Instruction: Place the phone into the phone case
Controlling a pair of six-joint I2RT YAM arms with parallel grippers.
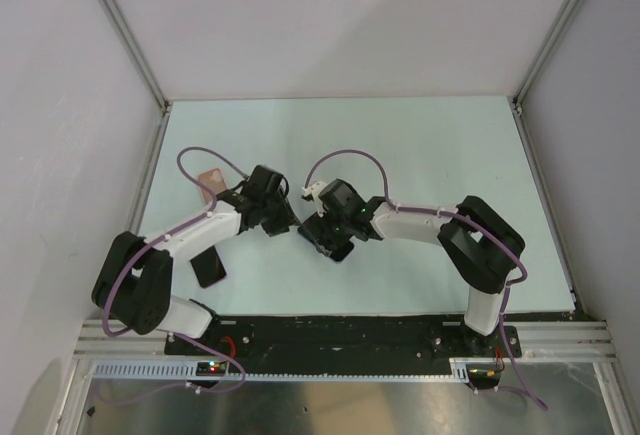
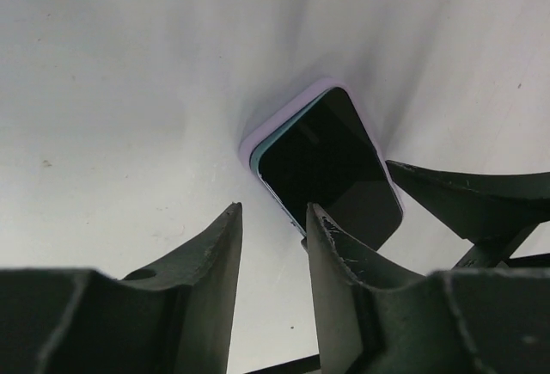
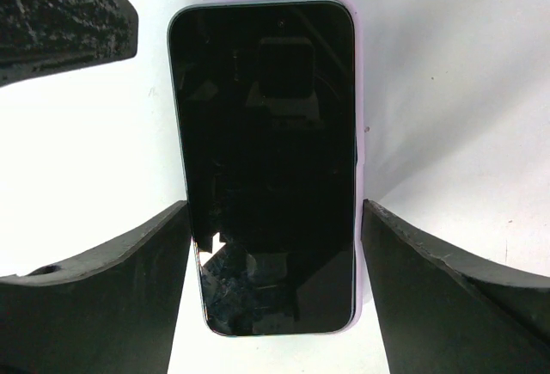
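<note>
The phone (image 3: pixel 262 133), a black glossy slab with a teal edge, lies face up on the pale lilac phone case (image 3: pixel 361 116). The case's rim shows only along its far end and right side. My right gripper (image 3: pixel 275 211) is open, its fingers straddling the phone's near half, the left one right at the phone's edge and the right one touching the rim. My left gripper (image 2: pixel 271 215) is open and empty, its right fingertip by the phone (image 2: pixel 331 159) and case (image 2: pixel 271 129). In the top view the right gripper hides part of the phone.
A salmon-pink shell (image 1: pixel 210 183) lies behind the left arm, partly hidden. A flat black slab (image 1: pixel 208 267) lies beside the left arm's forearm. The right gripper's finger (image 2: pixel 464 198) shows in the left wrist view. The table (image 1: pixel 420 145) is walled on three sides.
</note>
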